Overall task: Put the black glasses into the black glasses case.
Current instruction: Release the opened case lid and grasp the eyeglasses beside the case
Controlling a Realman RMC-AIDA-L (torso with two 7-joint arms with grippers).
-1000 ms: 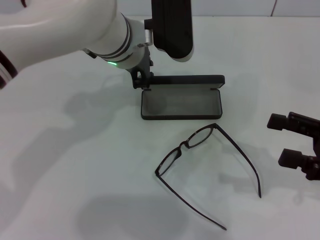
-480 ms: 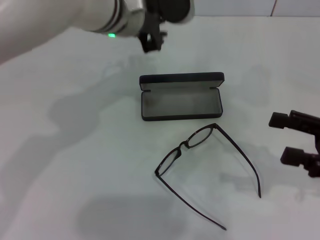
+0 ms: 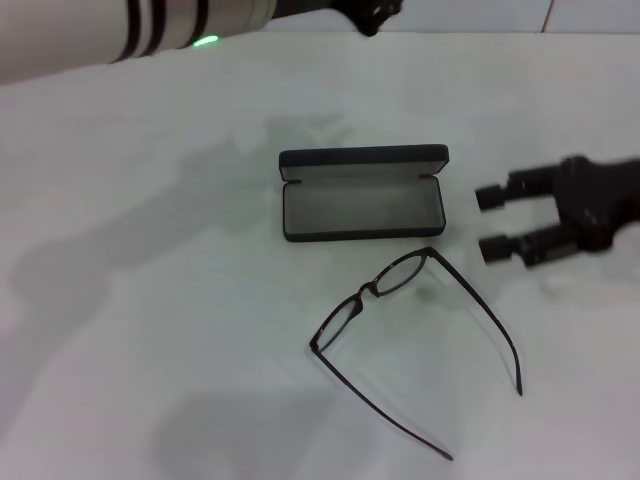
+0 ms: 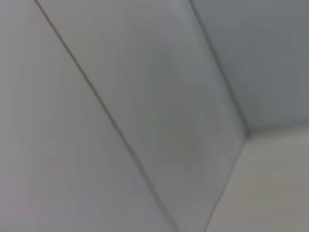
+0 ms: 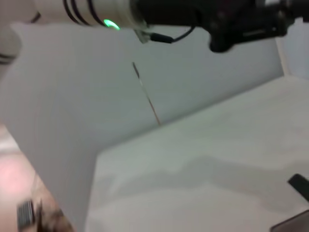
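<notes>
The black glasses (image 3: 369,291) lie unfolded on the white table in the head view, temple arms pointing toward the near right. The black glasses case (image 3: 362,208) lies open just behind them, its lid standing up at the back and its grey interior empty. My right gripper (image 3: 492,224) is open and empty, hovering to the right of the case with its fingers pointing left at it. My left arm (image 3: 150,25) crosses the top left. Its black end (image 3: 372,12) barely shows at the top edge and also shows in the right wrist view (image 5: 241,21).
The white table (image 3: 150,300) spreads around the case and glasses. A pale wall (image 4: 145,96) fills the left wrist view. The right wrist view shows the table's far part (image 5: 193,174) and the wall behind it.
My left arm has lifted from beside the case's left end up to the top edge. My right gripper has moved left and down, from the right edge toward the case.
</notes>
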